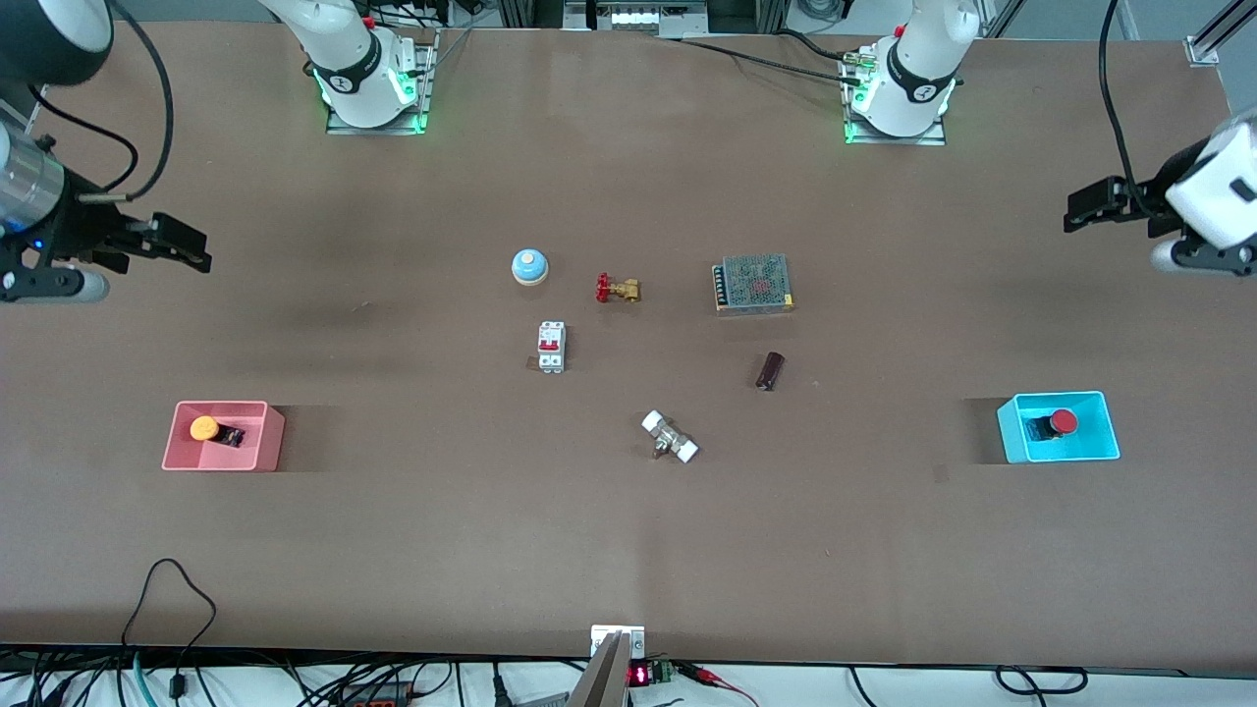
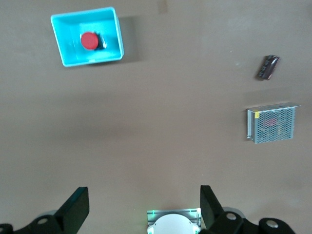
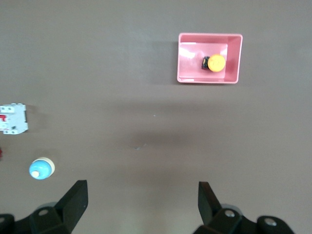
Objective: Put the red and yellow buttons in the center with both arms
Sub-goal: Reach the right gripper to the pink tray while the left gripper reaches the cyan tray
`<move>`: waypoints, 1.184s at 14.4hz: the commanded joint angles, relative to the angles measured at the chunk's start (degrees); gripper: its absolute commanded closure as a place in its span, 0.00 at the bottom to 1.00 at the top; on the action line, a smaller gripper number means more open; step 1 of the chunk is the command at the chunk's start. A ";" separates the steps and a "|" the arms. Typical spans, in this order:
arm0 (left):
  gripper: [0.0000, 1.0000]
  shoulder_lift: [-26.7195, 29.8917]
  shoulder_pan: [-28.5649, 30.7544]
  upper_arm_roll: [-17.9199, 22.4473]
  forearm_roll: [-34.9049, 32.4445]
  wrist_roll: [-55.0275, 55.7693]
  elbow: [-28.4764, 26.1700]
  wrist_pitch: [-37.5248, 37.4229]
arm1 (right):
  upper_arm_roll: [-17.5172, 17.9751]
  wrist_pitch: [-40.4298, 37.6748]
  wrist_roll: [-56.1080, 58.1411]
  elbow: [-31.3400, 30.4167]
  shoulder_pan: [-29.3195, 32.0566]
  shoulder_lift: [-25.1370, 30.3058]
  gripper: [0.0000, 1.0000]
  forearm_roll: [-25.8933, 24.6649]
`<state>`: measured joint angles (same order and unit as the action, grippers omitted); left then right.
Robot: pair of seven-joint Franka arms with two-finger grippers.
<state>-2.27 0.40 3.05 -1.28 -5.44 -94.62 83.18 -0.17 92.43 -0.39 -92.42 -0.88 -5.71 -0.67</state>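
A wide brown bench (image 1: 628, 550) carries two small bins and a loose cluster of parts at its middle. The pink bin (image 1: 187, 462) sits near the right arm's end of the bench and holds the yellow button (image 1: 205, 428), lying on its side with its black body showing. The cyan bin (image 1: 1105, 432) sits near the left arm's end and holds the red button (image 1: 1063, 422), also tipped on its side.

The right gripper (image 1: 182, 245) hangs in the air over bare bench near the right arm's end, its fingers (image 3: 73, 200) spread wide and grasping nothing. The left gripper (image 1: 1090, 208) hangs over bare bench near the left arm's end, its fingers (image 2: 75, 207) likewise released and apart.

At the middle lie a blue dome bell (image 1: 529, 265), a red-handled brass valve (image 1: 618, 289), a metal mesh power supply (image 1: 753, 284), a white circuit breaker (image 1: 551, 347), a dark cylinder (image 1: 770, 370) and a white-ended fitting (image 1: 669, 437). Neither button is among them.
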 commanded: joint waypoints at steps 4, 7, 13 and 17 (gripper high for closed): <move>0.00 -10.71 8.37 -0.07 0.06 -1.50 1.10 8.55 | 0.08 8.88 0.83 1.10 4.74 -9.83 0.00 -2.49; 0.00 -16.69 10.23 -0.07 -1.70 -3.68 0.93 16.02 | 0.08 16.53 0.83 1.36 5.97 -14.93 0.00 -4.60; 0.00 -25.93 11.29 -0.15 -1.79 -6.95 0.31 32.02 | 0.17 30.42 5.04 1.10 8.96 -23.72 0.00 -4.51; 0.00 -29.54 11.20 -0.15 -1.44 -6.95 0.31 38.71 | 0.25 36.85 10.05 1.10 10.45 -27.24 0.00 -4.34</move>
<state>-30.46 11.24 3.20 -2.10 -11.08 -94.89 119.53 -0.56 127.56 6.83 -92.34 8.43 -31.67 -4.79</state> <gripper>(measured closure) 0.000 0.000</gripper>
